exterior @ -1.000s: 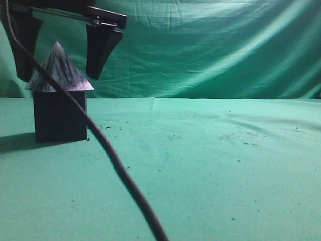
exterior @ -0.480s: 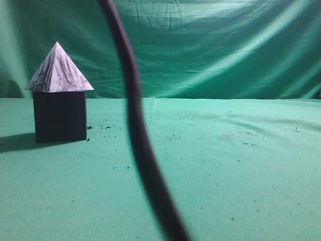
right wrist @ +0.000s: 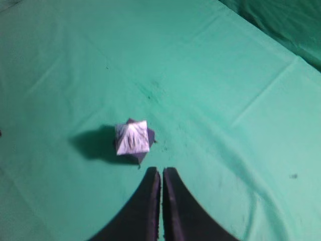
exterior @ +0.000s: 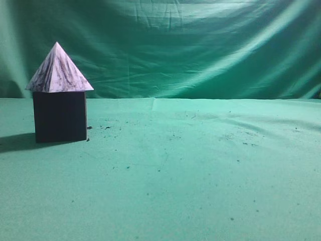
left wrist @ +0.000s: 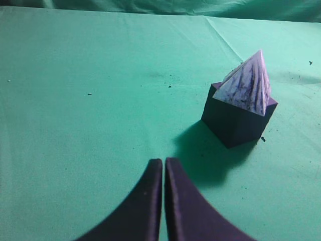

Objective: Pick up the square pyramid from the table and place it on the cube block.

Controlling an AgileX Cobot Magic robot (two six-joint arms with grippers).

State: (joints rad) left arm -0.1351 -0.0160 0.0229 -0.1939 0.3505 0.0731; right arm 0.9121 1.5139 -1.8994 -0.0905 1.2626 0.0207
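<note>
The square pyramid (exterior: 58,72), pale lilac with dark marbled streaks, sits upright on top of the dark cube block (exterior: 59,116) at the left of the green table (exterior: 200,170). Its base is turned a little against the cube's top. Both show in the left wrist view: pyramid (left wrist: 247,83), cube (left wrist: 234,123). The right wrist view shows them from above: pyramid (right wrist: 132,137), cube (right wrist: 150,135). My left gripper (left wrist: 163,161) is shut and empty, well back from the cube. My right gripper (right wrist: 161,171) is shut and empty, high above the table. Neither gripper shows in the exterior view.
A green cloth backdrop (exterior: 200,45) hangs behind the table. The cloth has wrinkles and small dark specks (exterior: 175,135) near the middle. The cube casts a shadow (exterior: 15,142) to its left.
The open gripper that stood around the pyramid a second ago has lifted out of the exterior view. Its dark cable swung across the view and is gone too. Pyramid and cube have not moved.
</note>
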